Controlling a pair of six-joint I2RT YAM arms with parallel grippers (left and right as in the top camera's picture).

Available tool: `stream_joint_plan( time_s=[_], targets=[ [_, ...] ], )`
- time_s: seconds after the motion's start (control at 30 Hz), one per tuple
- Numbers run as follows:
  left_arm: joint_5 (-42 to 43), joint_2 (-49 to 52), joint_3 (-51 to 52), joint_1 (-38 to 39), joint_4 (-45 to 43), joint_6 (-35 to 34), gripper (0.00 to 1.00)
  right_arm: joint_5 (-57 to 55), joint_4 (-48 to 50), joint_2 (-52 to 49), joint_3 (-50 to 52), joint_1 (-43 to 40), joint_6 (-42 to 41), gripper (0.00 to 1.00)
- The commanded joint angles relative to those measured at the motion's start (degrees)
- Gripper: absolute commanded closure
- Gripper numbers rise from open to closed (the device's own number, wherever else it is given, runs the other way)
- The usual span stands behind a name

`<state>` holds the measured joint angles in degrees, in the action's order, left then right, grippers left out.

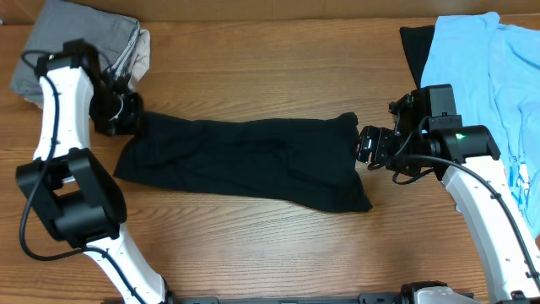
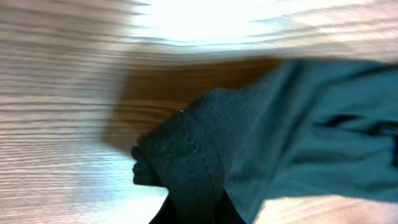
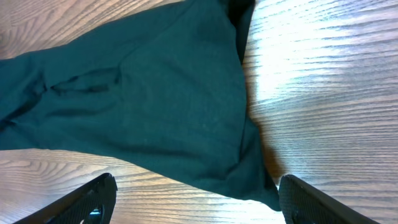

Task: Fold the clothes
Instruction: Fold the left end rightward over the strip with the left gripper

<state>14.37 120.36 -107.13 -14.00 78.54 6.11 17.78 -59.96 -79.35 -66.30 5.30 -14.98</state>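
On table (image 1: pixel 253 245), black T-shirt (image 1: pixel 245 160), one end in closed left claw (image 1: pixel 128 118); right claw (image 1: pixel 364 145) open.

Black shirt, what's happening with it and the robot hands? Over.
Left gripper shut on one end of the black shirt. Right gripper open at the other end. Shirt lies long across the table. Grey pile close by left gripper.

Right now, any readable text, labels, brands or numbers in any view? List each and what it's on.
No text can be read in any view.
black T-shirt: plain, no label or print showing.
light blue tee: small red marks near its right edge, too small to read.
folded grey garment: no lettering visible.
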Motion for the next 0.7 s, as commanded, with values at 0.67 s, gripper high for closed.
stream_joint_plan(
  time_s=[0.67],
  targets=[
    [-4.46,0.46,-1.18,34.97,-7.78,-11.98,0.93,-0.13,0.09,-0.42,0.35,0.11,-0.04,0.13]
  ],
)
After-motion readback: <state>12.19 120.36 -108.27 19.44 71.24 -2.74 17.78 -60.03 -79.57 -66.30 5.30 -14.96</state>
